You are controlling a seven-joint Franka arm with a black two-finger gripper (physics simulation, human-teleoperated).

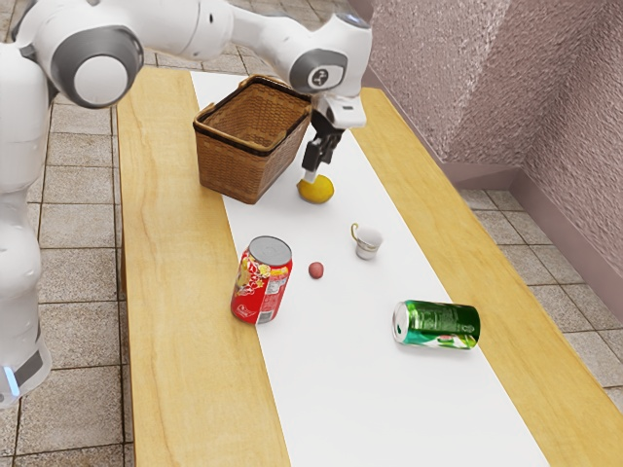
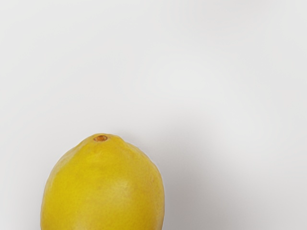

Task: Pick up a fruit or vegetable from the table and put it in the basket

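Note:
My gripper (image 1: 311, 175) points down in the exterior view, just above and against the outline of a yellow lemon (image 1: 316, 190); whether they touch is unclear, and so is whether it is open or shut. The lemon lies on the white runner, beside the woven brown basket (image 1: 243, 163). In the wrist view the lemon (image 2: 103, 191) appears large and close under my hand, its stem end showing. The basket stands upright with its top uncovered, and part of its far rim is behind the arm.
A small white cup (image 1: 367, 243) and a small reddish ball-like item (image 1: 315, 270) lie nearer the exterior camera than the lemon. Farther from the basket are an upright red can (image 1: 261, 282) and a green can (image 1: 438, 325) on its side. A textured wall (image 1: 467, 78) rises beyond the wooden table (image 1: 175, 292).

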